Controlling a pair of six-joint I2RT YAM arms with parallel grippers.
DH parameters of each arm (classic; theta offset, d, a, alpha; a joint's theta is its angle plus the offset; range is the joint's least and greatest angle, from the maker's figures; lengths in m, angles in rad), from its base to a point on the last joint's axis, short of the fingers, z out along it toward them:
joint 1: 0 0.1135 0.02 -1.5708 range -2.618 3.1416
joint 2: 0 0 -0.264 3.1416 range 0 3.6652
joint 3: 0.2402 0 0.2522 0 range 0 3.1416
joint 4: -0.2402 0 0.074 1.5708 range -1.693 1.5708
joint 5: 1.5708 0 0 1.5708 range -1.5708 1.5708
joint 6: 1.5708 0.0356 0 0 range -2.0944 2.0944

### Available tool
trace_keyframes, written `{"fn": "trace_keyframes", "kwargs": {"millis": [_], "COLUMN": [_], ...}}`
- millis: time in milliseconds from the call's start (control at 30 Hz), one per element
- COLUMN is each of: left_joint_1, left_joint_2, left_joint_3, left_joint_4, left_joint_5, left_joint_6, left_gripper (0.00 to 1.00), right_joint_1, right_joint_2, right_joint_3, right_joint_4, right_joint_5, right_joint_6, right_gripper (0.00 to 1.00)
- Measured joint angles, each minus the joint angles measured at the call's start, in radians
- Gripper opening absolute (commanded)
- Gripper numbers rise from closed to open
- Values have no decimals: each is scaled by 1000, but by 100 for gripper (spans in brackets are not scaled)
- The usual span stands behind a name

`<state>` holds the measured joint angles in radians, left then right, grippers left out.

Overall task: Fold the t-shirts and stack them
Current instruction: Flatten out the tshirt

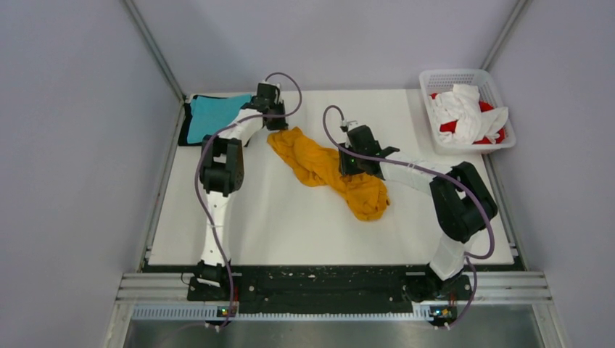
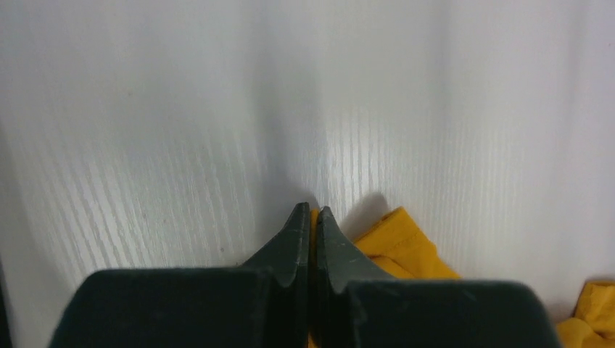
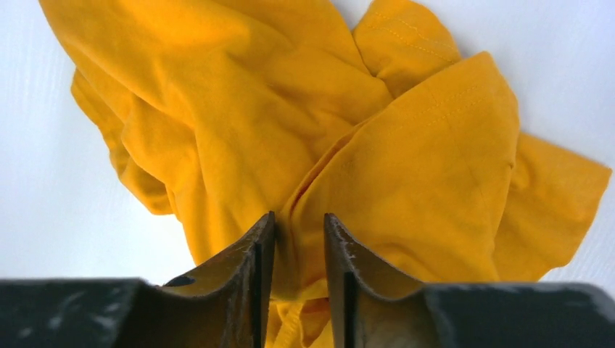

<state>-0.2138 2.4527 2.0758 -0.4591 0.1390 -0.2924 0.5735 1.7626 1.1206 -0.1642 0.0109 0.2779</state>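
While the orange-yellow t-shirt [image 1: 326, 170] is lying crumpled on the worktop [image 1: 275, 225], left end effector [image 2: 313, 217] pinching its edge, right end effector [image 3: 299, 232] closing on a fold.

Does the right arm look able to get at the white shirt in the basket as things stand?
Probably not yet: the right gripper has its fingers around the orange shirt. The white shirt lies uncovered in the basket.

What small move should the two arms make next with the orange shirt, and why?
Probably lift both ends and draw them apart. The left gripper is shut on an edge of the orange shirt, the right gripper straddles a fold of it, and the shirt lies crumpled, so it needs spreading before folding.
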Motion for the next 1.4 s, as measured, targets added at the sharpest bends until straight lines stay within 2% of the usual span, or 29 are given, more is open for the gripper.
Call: {"fn": "trace_keyframes", "kwargs": {"millis": [67,100,333,467,667,800,933,1200,1400], "left_joint_1": [0,1,2,2,3,3,3,2,2], "left_joint_2": [-39,-67,-274,-429,-687,-859,-1027,-1388,-1602], "left_joint_3": [-72,-120,-372,-481,-636,-727,-797,-830,-790], "left_joint_4": [46,58,123,164,236,281,327,402,425], "left_joint_5": [-2,-3,-66,-132,-204,-238,-265,-312,-281], "left_joint_6": [-8,-12,-32,-52,-69,-74,-75,-41,-11], "left_gripper": [0,0,0,0,0,0,0,0,0], "right_joint_1": [0,0,0,0,-26,-72,-92,-92,-92], "right_joint_2": [0,0,-2,-48,-298,-473,-575,-658,-737], "right_joint_3": [0,0,0,-9,-34,-33,-10,187,430], "right_joint_4": [0,1,-1,-16,-40,-6,21,51,2], "right_joint_5": [6,11,59,169,357,437,496,478,314], "right_joint_6": [7,12,31,30,-3,-46,-122,-313,-405], "right_gripper": [10,0,0,0,0,0,0,0,0]}}
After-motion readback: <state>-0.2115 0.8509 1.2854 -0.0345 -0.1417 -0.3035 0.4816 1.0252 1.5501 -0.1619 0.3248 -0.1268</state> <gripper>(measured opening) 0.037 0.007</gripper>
